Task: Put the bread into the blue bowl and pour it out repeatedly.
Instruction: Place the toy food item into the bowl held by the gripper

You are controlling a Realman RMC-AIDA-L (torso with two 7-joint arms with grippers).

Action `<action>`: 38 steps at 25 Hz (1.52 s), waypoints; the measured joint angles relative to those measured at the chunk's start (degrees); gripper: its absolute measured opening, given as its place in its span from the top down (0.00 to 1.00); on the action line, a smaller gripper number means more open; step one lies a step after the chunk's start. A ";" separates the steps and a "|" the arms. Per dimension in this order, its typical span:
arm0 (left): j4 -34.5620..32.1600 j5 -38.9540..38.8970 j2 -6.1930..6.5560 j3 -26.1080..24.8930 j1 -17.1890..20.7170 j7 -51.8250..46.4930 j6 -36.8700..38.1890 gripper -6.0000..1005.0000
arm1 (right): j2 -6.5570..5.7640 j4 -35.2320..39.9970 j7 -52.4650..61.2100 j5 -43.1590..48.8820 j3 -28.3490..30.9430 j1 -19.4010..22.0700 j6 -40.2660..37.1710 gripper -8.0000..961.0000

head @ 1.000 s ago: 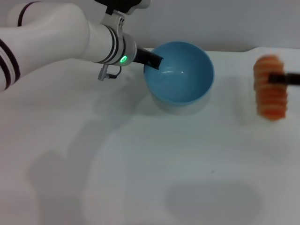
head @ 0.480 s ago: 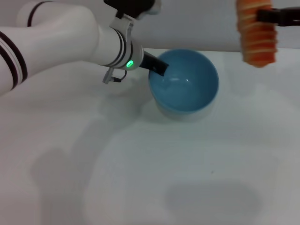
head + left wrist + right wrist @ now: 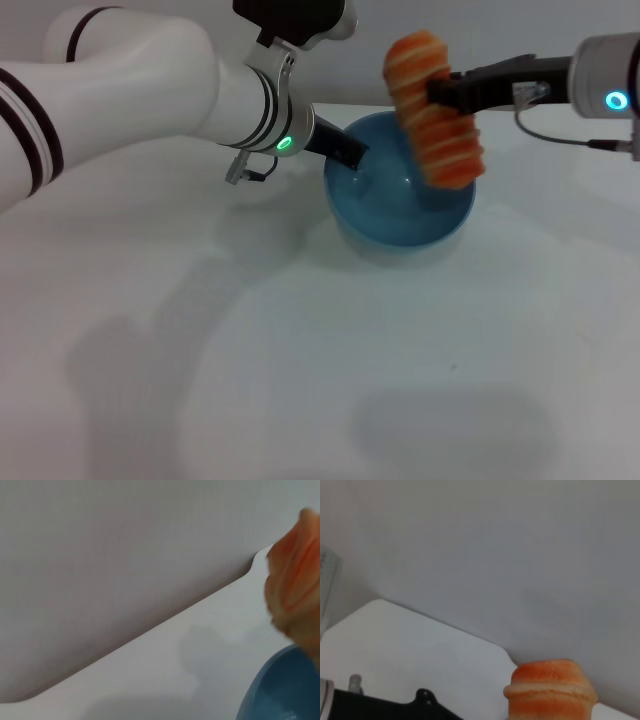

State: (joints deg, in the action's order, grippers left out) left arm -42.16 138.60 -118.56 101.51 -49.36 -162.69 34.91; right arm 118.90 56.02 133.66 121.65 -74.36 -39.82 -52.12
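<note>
Both arms meet at the blue bowl on the white table. Left gripper has its jaws clamped on the bowl's rim; right gripper holds the bread, tilted, above the bowl's right side.

orange pale-striped bread, light-blue bowl

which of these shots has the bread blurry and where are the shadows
Left wrist view: the bread is a soft orange smear above the blue bowl. Head view: it is sharper, and soft grey shadows lie on the white table. Right wrist view: the bread's ridges are crisp.
</note>
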 joint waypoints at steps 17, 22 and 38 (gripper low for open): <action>-0.11 0.01 -0.05 0.00 1.26 0.00 -0.88 1.00 | -0.04 -9.47 -5.95 -10.66 -4.71 -3.23 2.39 0.80; -0.12 0.01 -0.02 0.00 1.29 0.00 -0.96 1.00 | -0.09 -9.93 -5.97 -10.65 -4.78 -2.80 3.13 0.76; -0.03 0.00 0.09 -0.39 1.28 0.00 -1.45 1.00 | -0.34 -3.52 -3.59 -10.75 -1.55 2.60 -2.93 0.43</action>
State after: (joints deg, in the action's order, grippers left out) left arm -42.19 138.60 -118.47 101.12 -48.08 -162.68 33.46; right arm 118.56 52.50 130.08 110.90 -75.91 -37.22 -55.04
